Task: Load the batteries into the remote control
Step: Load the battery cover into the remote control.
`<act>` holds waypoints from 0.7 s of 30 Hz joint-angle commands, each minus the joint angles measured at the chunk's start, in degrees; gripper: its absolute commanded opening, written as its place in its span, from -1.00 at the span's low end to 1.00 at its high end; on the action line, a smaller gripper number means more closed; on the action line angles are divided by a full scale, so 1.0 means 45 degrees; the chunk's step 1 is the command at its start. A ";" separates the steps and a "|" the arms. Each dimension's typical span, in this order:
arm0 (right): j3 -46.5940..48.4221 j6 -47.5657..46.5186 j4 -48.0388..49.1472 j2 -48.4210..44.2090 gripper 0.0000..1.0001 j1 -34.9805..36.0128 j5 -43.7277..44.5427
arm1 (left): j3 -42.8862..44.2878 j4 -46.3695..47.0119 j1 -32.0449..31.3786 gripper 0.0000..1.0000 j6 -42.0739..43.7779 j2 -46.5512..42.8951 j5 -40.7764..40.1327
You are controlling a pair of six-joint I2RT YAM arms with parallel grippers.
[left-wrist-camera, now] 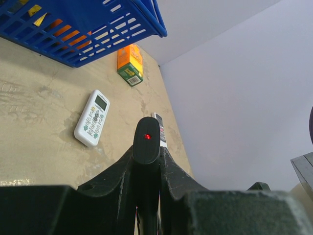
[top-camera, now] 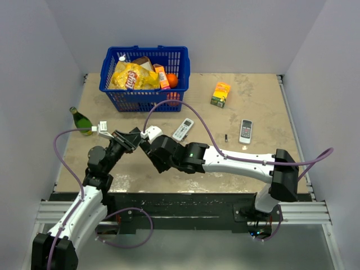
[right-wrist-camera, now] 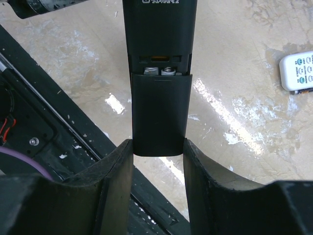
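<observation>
Tabletop [top-camera: 253, 112], arms angled inward — left claw [left-wrist-camera: 146, 156], right claw [right-wrist-camera: 157, 147] clamp remote control [right-wrist-camera: 159, 73]

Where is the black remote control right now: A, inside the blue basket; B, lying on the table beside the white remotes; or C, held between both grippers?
C: the left gripper is closed on one end of the remote control and the right gripper grips the other end, above the table.
</observation>
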 commanded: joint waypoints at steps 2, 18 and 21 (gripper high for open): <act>0.0719 0.0129 0.0106 -0.0073 -0.78 0.0028 0.0369 | 0.0036 0.0690 -0.0060 -1.00 -0.0329 -0.0125 0.0082; 0.1090 0.0012 -0.0069 0.0298 -0.77 0.0028 0.0095 | -0.0062 0.0885 -0.0099 -1.00 -0.0818 -0.0164 0.0121; 0.1207 0.0051 -0.0323 0.0415 -0.77 0.0028 0.0096 | -0.0043 0.0885 -0.0099 -1.00 -0.0857 -0.0164 0.0101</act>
